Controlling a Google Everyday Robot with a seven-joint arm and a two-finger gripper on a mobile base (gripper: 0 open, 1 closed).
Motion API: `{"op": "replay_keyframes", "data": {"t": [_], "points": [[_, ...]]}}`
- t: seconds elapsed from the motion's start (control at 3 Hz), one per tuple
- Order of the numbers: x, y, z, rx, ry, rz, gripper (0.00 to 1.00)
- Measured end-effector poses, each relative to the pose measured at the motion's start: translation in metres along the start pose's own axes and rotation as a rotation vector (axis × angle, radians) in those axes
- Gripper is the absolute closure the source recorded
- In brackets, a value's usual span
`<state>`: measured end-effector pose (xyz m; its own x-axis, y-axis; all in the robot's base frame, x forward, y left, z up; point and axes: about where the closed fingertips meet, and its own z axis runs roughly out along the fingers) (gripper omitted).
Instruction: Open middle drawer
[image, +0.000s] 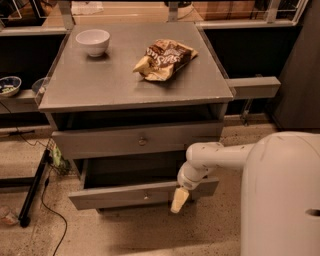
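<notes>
Below, tapered cream pincer (179, 200) at flat grey middle drawer (115, 196), ajar.

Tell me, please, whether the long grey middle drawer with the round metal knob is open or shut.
Open: the long grey middle drawer juts out, its dark inside showing. The gripper hangs at its front.

Bulky rounded white body (282, 195), smooth white arm (220, 155), cream tapered hand (180, 200) (beside the middle drawer (125, 196))
</notes>
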<state>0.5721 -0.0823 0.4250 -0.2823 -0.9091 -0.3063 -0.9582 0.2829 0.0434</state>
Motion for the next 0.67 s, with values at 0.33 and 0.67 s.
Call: {"op": "replay_keyframes", "data": {"t": [0.33, 0.67], "points": [[0.0031, -0.0005, 0.0109, -0.048, -0.010, -0.005, 0.00], [0.0032, -0.0006, 0.0112, -0.050, -0.011, -0.006, 0.00]]}}
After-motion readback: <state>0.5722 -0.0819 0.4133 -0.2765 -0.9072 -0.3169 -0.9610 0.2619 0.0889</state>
